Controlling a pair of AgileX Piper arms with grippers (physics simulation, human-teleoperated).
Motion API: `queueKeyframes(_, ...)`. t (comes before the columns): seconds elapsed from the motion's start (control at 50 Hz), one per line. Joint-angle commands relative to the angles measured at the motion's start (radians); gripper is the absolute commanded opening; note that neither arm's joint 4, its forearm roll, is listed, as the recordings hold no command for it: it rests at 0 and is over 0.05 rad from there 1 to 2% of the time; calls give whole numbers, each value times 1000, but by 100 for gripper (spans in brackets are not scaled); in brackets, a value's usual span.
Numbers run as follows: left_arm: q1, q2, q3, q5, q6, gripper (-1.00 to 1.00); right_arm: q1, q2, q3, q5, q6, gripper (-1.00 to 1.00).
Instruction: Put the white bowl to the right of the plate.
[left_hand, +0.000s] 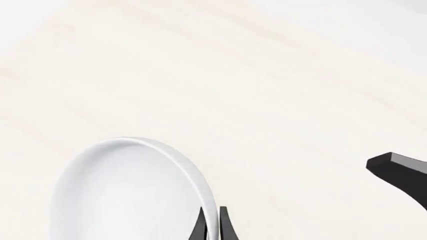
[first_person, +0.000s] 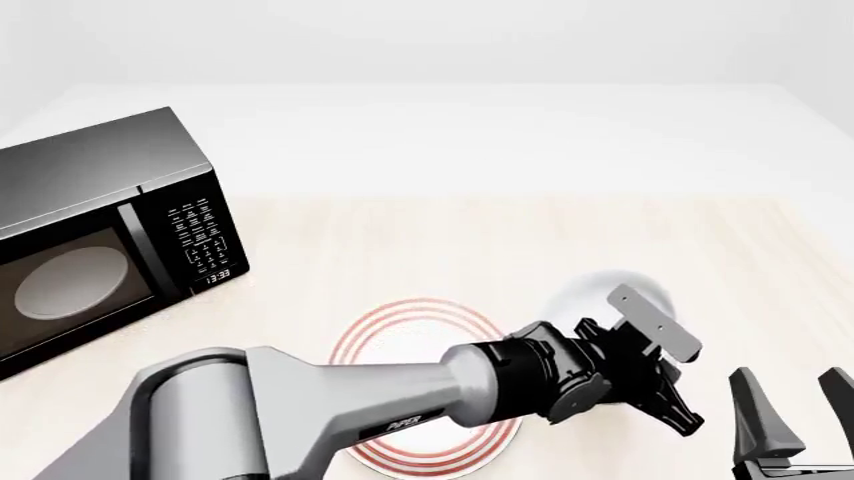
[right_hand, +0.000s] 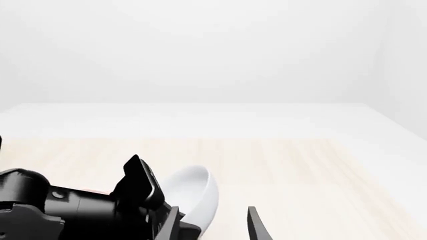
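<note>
The white bowl (left_hand: 127, 192) hangs tilted from my left gripper (left_hand: 212, 222), whose jaws pinch its rim. In the front view the left arm reaches across the red-ringed plate (first_person: 390, 322), and the left gripper (first_person: 667, 400) is just right of it. The bowl (first_person: 587, 292) shows only partly behind the wrist there. The right wrist view shows the bowl (right_hand: 197, 192) tipped on its side above the table. My right gripper (first_person: 790, 405) is open and empty at the front right, close to the left gripper.
A black microwave (first_person: 94, 240) with its door shut stands at the far left. The left arm's black link (first_person: 307, 400) covers the middle of the plate. A right gripper finger (left_hand: 400, 170) shows in the left wrist view.
</note>
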Motion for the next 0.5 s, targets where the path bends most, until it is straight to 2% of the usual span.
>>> queueKeyframes(0.02, 3, 12, -12, -12, 0, -100, 0, 0, 0, 0, 0, 100)
queueKeyframes(0.5, -1, 45, -20, -37, -17, -100, 0, 0, 0, 0, 0, 100)
